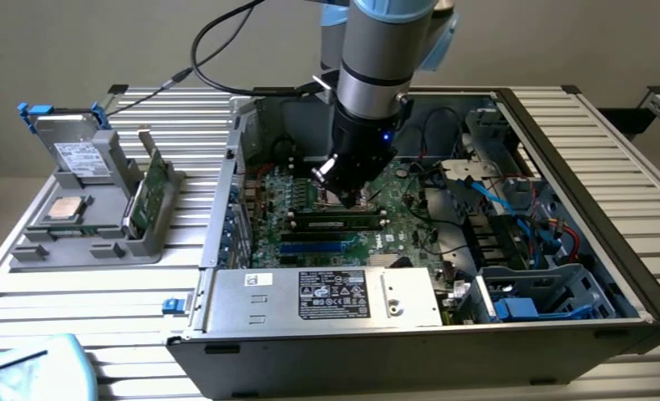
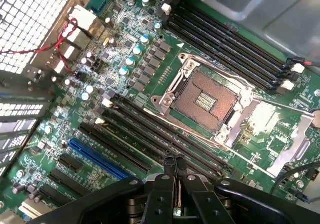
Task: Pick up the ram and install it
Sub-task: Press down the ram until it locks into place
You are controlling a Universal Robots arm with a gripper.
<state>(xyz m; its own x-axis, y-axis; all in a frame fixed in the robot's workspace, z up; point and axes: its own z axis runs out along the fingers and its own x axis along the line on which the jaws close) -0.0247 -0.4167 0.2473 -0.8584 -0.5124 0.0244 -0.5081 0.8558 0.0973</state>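
RAM stick (image 1: pixel 336 221) lies seated lengthwise in a black motherboard slot, green board with dark chips, in the middle of the motherboard (image 1: pixel 307 205) inside the open PC case (image 1: pixel 597 251). Gripper (image 1: pixel 339 194) hangs just above the stick's upper edge, jaws closed together, holding nothing; wrist view shows fingertips (image 2: pixel 169 165) pressed shut over the row of black DIMM slots (image 2: pixel 150 134) beside the empty CPU socket (image 2: pixel 207 99). Blue PCIe slot (image 2: pixel 97 159) sits nearer the case's rear grille. Power supply (image 1: pixel 330 296) along the case's near edge in the exterior view. On the exterior view's left, a grey parts holder (image 1: pixel 85 242) with a green card (image 1: pixel 152 188) upright, hard drive (image 1: pixel 82 159) and CPU (image 1: pixel 65 209).
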